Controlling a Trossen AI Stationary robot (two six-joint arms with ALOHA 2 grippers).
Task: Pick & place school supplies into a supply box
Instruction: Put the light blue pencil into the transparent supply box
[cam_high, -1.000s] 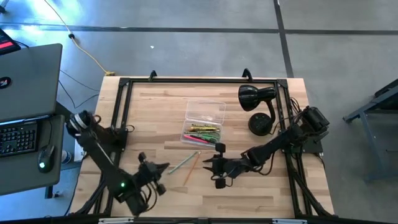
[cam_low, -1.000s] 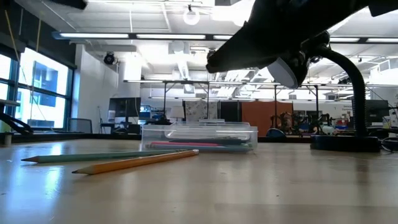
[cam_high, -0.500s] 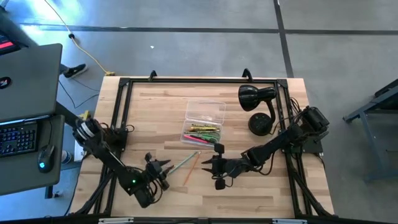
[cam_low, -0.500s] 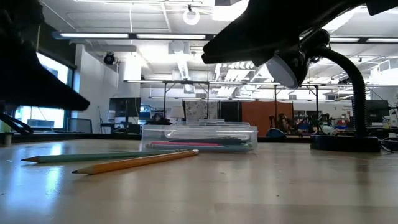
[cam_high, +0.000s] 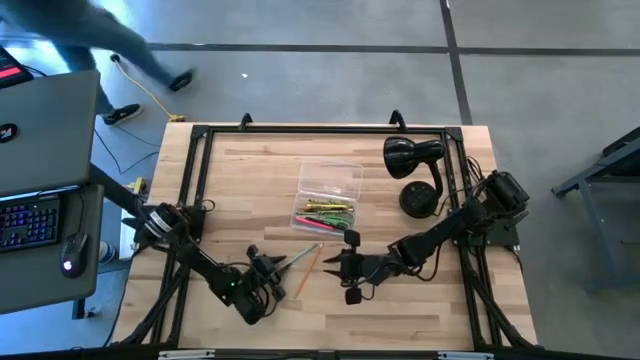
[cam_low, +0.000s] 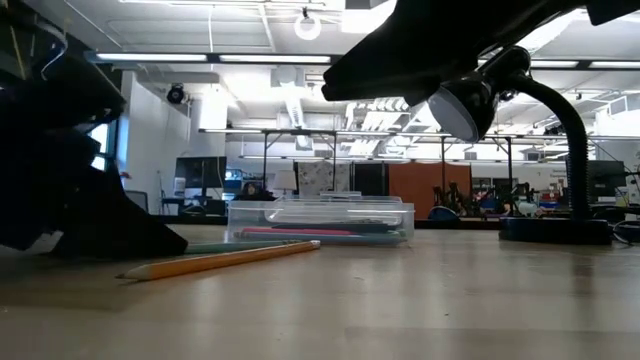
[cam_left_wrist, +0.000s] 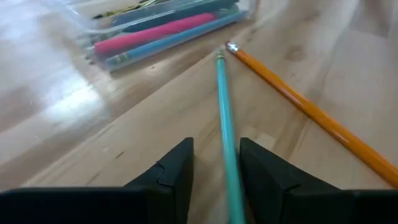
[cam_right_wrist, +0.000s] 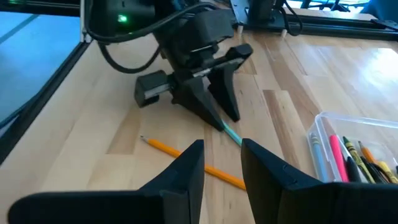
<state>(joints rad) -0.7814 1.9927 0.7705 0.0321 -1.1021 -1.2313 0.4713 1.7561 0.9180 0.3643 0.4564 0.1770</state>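
Left hand (cam_high: 272, 268) is down low on the counter (cam_high: 400, 310), fingers spread apart and straddling the green pencil (cam_left_wrist: 225, 118). In the left wrist view the pencil runs straight up the gap between the two dark fingers (cam_left_wrist: 177, 171), and neither finger is visibly pressing on it. From the right wrist view, the same left hand (cam_right_wrist: 217, 109) sits over the pencil's far end, with the green shaft (cam_right_wrist: 231, 132) poking out from under it.

Just beside it lies the yellow pencil (cam_left_wrist: 311, 109), angled across the wood, its eraser end close to the green pencil's end. In the low view it lies flat in the foreground (cam_low: 215, 261).

The supply box (cam_high: 328, 195) stands mid-counter, clear plastic, with a pink pen (cam_left_wrist: 152, 36) and a blue pencil (cam_left_wrist: 168, 43) already along its near wall, and yellow and green items behind.

Right hand (cam_high: 335, 266) hangs above the counter just past the two loose pencils, fingers parted a little, gripping nothing. In its own wrist view the two fingers (cam_right_wrist: 186, 171) frame part of the yellow pencil.

A black desk lamp (cam_high: 412, 160) stands near the far right corner. No brand or lettering can be read on any of the supplies; print on the box's pencils is too small to make out.
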